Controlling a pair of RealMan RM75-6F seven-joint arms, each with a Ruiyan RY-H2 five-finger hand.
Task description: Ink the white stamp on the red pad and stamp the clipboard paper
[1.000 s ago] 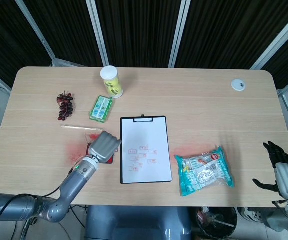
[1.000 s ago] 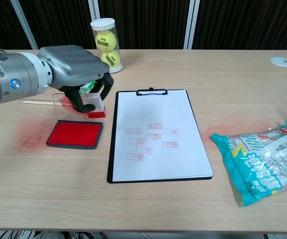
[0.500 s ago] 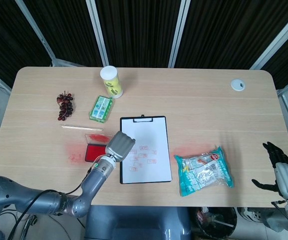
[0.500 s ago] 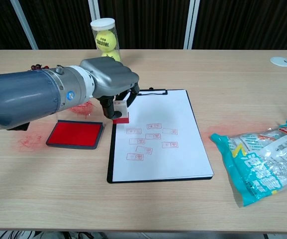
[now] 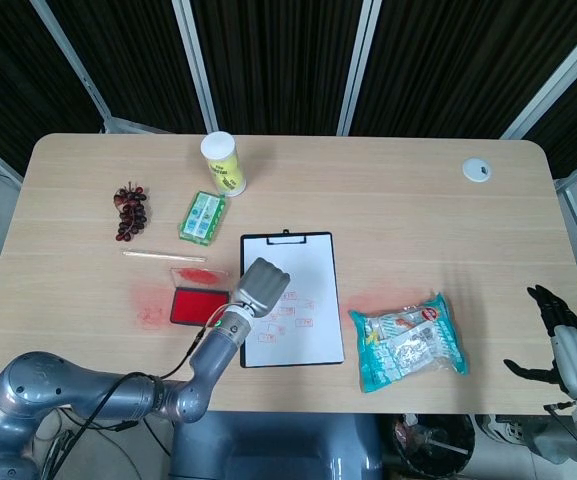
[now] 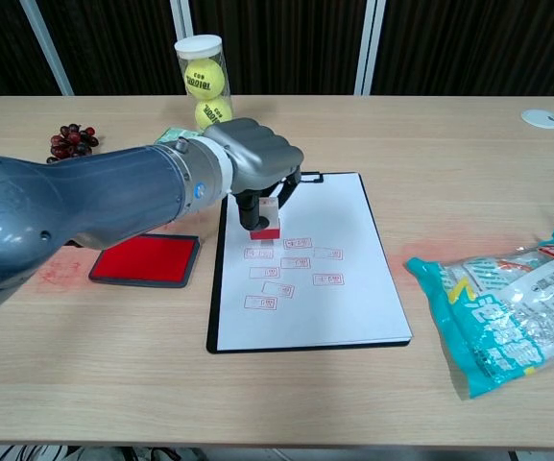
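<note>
While your left hand hangs over the upper left part of the clipboard paper, its fingers are curled around the white stamp, gripping it upright with the red face pointing down. In the chest view the stamp's base sits at or just above the sheet, right beside the topmost red print; whether it truly touches the paper is hard to tell from here. The head view hides the stamp completely under your left hand.

The red pad lies on the surface just beside the clipboard, at its 9 o'clock, lid open, with red smears on the wood around it. Several red rectangular prints already mark the middle of the paper.

Your right hand is at the surface's 4 o'clock corner in the head view, above the table, fingers spread wide and holding nothing.

At 12 o'clock from the pad stand a tube of tennis balls and a green packet; a bunch of grapes lies toward 10 o'clock. A snack bag rests at the clipboard's 3 o'clock.
</note>
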